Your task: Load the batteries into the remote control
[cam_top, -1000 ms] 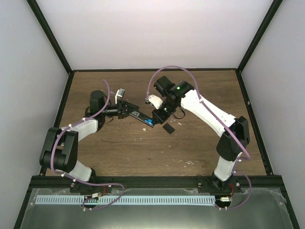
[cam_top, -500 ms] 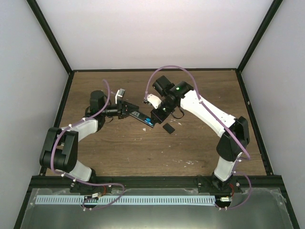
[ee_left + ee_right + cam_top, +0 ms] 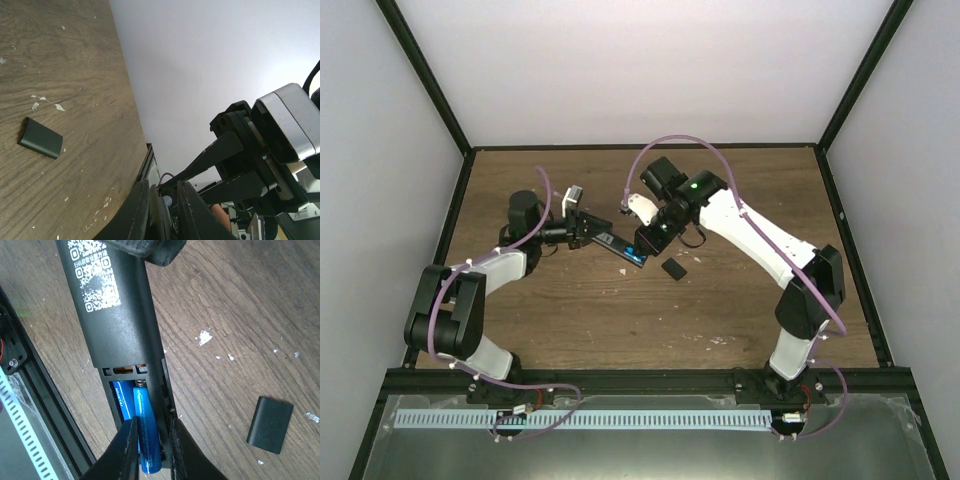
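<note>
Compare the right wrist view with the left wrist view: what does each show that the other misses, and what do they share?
Right wrist only: the open bay of the remote control, holding two blue batteries, and the printed code squares on its back. Left wrist only: the white wall and the grey housing on the right arm. Both: the loose black cover lying on the wooden table.
</note>
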